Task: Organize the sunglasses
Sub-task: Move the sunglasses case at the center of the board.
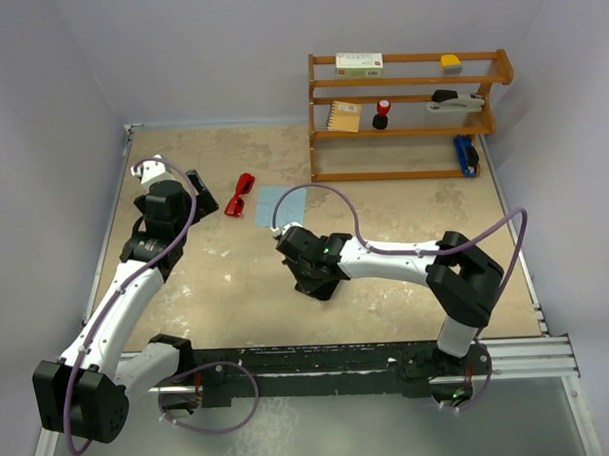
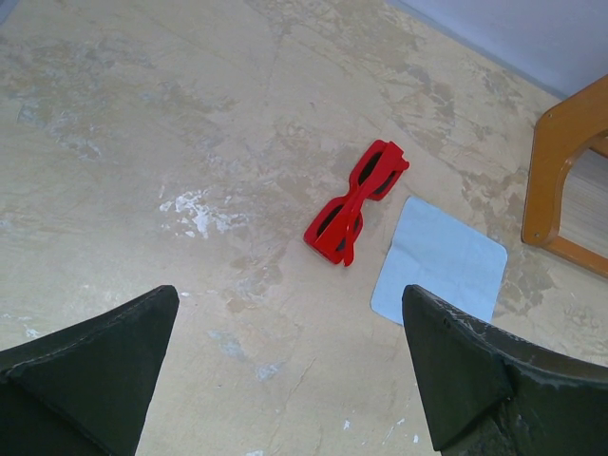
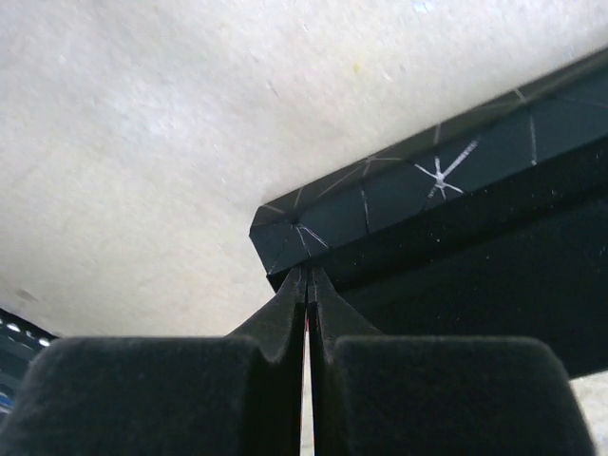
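Left gripper point(image 2: 290, 296) was spread wide, empty; right gripper point(image 3: 307, 277) was closed tight at a black case point(image 3: 456, 190). Red sunglasses point(image 2: 356, 201) were laid beside a blue cloth point(image 2: 439, 258).

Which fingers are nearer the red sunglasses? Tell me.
Left. The left fingers stand open just short of the sunglasses; the right fingers are shut farther off, at the black case.

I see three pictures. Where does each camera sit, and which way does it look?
Top external: fixed above and behind, looking down at the table; left arm and right arm show.
Left wrist: on the left arm, looking forward and down at red sunglasses and blue cloth; the open left pincer frames the bottom.
Right wrist: on the right arm, close to a black case; the shut right pincer shows.
Shared: top and left wrist both show sunglasses and cloth.
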